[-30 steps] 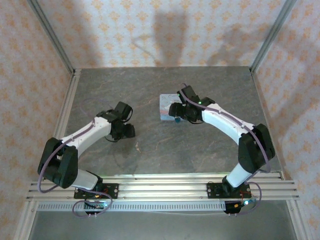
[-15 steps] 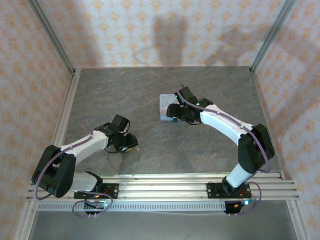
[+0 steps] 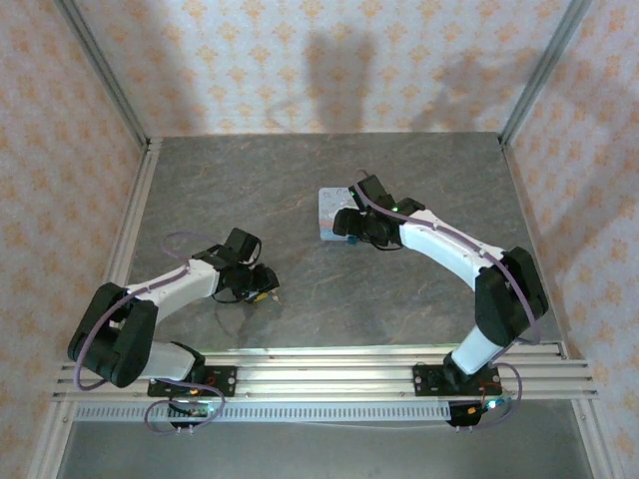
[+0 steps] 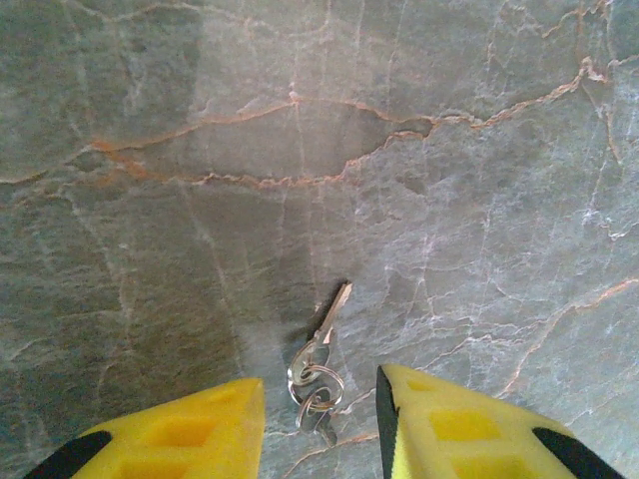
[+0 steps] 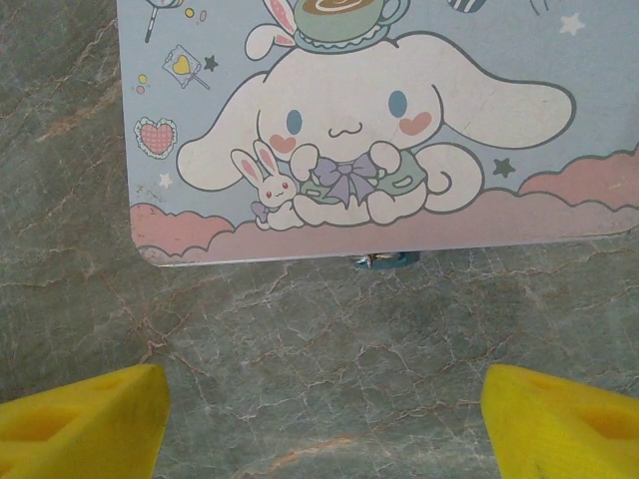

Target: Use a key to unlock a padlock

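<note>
On veined stone tabletop (image 4: 469, 190), slim metal key (image 4: 326, 329)

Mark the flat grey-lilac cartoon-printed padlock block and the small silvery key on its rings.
Flat grey-lilac cartoon-printed padlock (image 5: 379, 130): right wrist view, middle of its printed face.
Small silvery key (image 4: 329, 321): left wrist view, on its blade.

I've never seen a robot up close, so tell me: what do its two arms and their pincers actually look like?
The left arm and right arm have white shells between bulky black joints, with a lilac cable looping along each. Each ends in two chunky yellow fingers with black trim. A small green light glows near the right wrist.
</note>
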`<state>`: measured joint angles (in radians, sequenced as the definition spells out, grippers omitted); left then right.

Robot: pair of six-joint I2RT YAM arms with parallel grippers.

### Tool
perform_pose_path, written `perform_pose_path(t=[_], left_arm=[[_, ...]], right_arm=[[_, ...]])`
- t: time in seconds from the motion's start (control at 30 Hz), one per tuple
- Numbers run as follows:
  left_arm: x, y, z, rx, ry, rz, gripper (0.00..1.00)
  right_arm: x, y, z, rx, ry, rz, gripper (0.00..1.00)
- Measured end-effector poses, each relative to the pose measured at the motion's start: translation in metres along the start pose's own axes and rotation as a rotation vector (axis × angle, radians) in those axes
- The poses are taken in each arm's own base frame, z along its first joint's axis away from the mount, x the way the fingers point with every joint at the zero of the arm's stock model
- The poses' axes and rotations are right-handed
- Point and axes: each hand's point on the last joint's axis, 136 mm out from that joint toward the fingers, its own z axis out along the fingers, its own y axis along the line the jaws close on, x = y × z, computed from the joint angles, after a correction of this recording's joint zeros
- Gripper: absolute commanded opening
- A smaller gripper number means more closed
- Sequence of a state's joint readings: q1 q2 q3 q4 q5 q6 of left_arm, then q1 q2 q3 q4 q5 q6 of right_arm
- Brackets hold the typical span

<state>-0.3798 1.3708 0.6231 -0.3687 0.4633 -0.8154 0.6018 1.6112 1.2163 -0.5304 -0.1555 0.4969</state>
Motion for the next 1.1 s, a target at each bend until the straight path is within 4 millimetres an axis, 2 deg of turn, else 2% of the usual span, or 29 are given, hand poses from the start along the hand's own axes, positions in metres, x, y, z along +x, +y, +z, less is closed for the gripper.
perform_pose_path(t=[0.37,1.1], left_arm=[[0.0019,0.0056,0.008,-0.021,0.019,-0.016,0.31],[0.002,0.0063,0.0083,-0.025,0.022,-0.025,0.27]], right_arm=[[-0.0004,-0.0004,-0.0001,0.002,-0.002,0.0,0.82],[0.0002,-0.001,0.0004,0.004,-0.001,0.0,0.82]])
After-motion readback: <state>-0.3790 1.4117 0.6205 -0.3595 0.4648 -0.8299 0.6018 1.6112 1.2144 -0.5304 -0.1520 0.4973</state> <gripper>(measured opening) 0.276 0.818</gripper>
